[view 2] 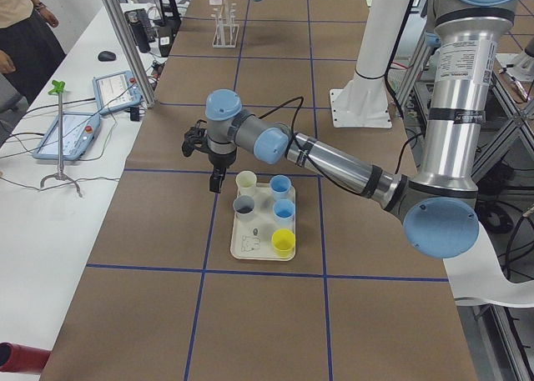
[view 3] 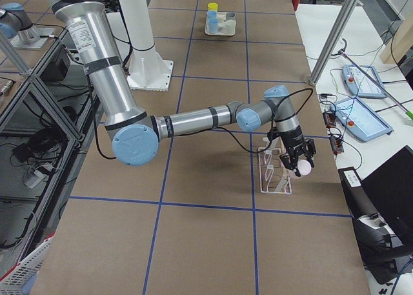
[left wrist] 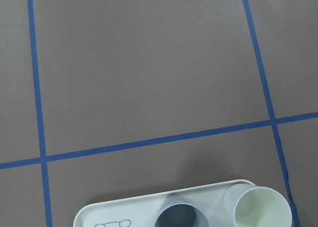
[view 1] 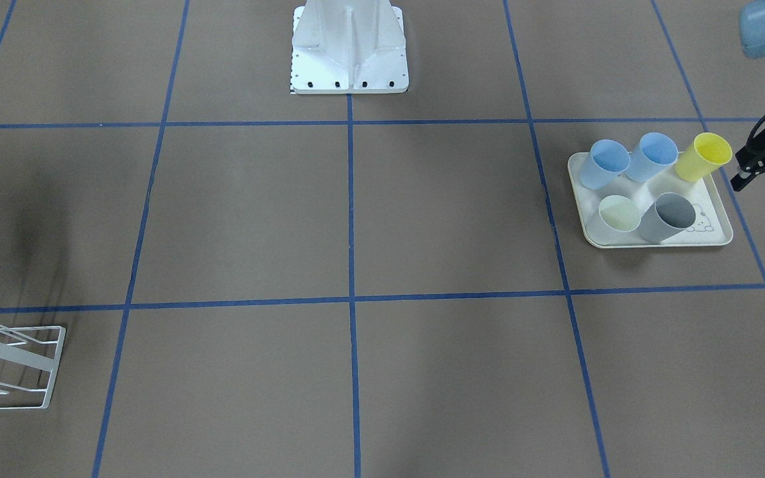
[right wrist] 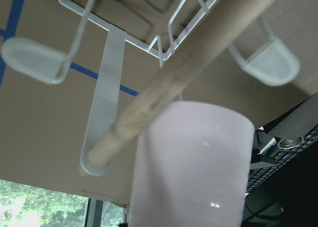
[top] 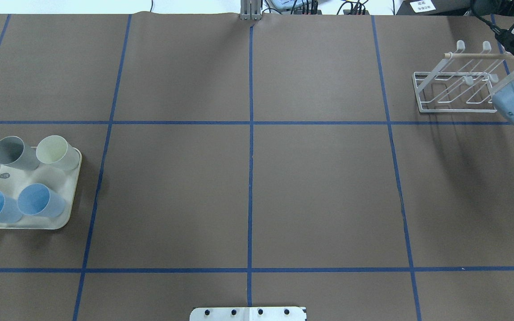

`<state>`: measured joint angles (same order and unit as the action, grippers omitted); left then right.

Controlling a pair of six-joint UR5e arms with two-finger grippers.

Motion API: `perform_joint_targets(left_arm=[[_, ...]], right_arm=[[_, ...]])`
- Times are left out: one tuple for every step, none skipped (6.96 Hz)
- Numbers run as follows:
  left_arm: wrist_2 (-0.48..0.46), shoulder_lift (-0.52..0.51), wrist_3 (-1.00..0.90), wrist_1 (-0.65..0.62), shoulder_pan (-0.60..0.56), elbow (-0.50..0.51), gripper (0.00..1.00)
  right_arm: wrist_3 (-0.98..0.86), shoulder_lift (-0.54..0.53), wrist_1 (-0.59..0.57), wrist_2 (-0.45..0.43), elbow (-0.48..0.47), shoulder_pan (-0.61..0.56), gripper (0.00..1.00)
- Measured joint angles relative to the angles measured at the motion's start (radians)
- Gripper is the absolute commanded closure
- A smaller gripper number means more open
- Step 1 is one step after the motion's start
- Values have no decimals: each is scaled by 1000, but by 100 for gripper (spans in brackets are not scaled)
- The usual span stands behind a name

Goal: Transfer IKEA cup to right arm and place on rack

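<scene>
Pale, near-white plastic fills the right wrist view: the IKEA cup [right wrist: 191, 162], clamped in the right jaws at the end of the right arm [view 3: 193, 119]. The cup hangs at the outer end of the rack [top: 455, 91], right up against the rack's wooden dowel [right wrist: 169, 95]. Whether cup and dowel touch cannot be told. Two of the rack's upturned prongs [right wrist: 32, 60] show beyond the dowel, neither carrying the cup. The handover looks done, and the step in hand appears to be setting the cup on the rack.

To do it well, the cup probably needs to clear the dowel first. Its open mouth should then line up over one prong and come down straight and slowly, so the light wire rack is not nudged along the table [top: 319, 191]. The right jaws should let go only once the prong bears the cup.

Well away from the rack, at the opposite end of the table, the left jaws hang spread apart and empty. They are beside a cream tray [view 1: 711, 206] holding five spare cups [view 1: 704, 156].
</scene>
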<state>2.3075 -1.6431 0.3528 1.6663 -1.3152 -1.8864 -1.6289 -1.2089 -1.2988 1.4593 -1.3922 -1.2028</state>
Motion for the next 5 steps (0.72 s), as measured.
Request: perform_joint_targets(left_arm=[[4, 0, 0, 0, 0, 0, 0], [5, 0, 0, 0, 0, 0, 0], [6, 0, 0, 0, 0, 1, 0], [6, 0, 0, 0, 1, 1, 0], [6, 0, 0, 0, 1, 1, 0]], right_arm=[[1, 1, 0, -13, 11, 7, 51], [2, 2, 0, -19, 19, 11, 46], [2, 5, 0, -22, 23, 15, 43], [3, 7, 0, -25, 25, 19, 38], [3, 7, -1, -26, 25, 23, 30]])
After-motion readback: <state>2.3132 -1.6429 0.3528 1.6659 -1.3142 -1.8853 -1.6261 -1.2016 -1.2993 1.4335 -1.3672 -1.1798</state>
